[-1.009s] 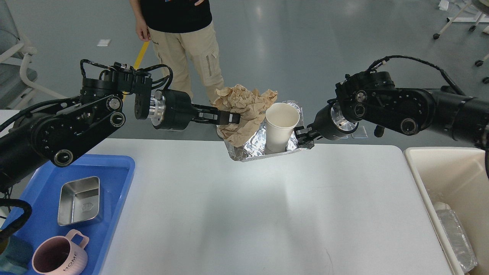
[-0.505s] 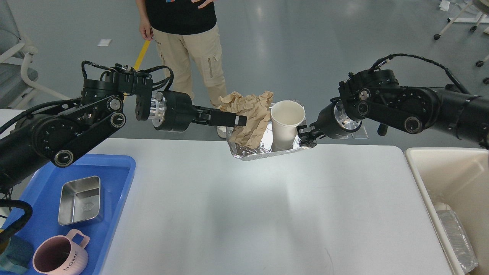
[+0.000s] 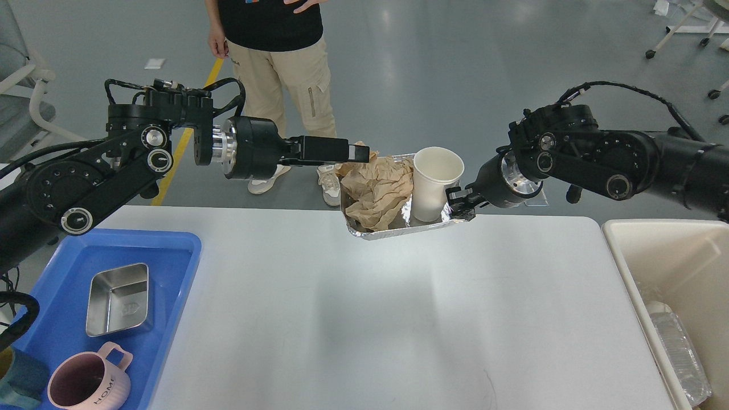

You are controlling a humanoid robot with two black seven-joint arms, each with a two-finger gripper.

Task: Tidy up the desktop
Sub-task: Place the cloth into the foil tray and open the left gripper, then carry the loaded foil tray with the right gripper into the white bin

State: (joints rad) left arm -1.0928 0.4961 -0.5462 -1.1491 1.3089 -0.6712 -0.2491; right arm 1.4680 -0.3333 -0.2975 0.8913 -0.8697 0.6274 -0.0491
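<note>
- Since the earlier frames, your left end effector (image 3: 356,152) has let go of the crumpled brown paper (image 3: 379,191) and lifted clear; it now sits just above and left of the paper, fingers wide apart, holding nothing.
- Paper has settled down into the foil tray (image 3: 398,229), which hangs at about the same tilt as before.
- Your right end effector (image 3: 462,205) is clamped on the tray's right rim and carries the whole load at the far edge of the desk (image 3: 370,319).
- Judgement: the rubbish is consolidated in one carrier; what remains is moving it to the cream bin (image 3: 626,250), well to the right of and nearer you than the right end effector.
- Risk: the paper cup (image 3: 435,182) stands upright and loose beside the clamped rim, so it may tip.
- Count: one foil tray held, one cup, one paper wad.
- Count: one blue tray (image 3: 182,245) well to the left of and nearer you than the left end effector, holding one steel dish (image 3: 118,299) and one pink mug (image 3: 88,384).
- Count: one bystander (image 3: 273,57) beyond the desk.
</note>
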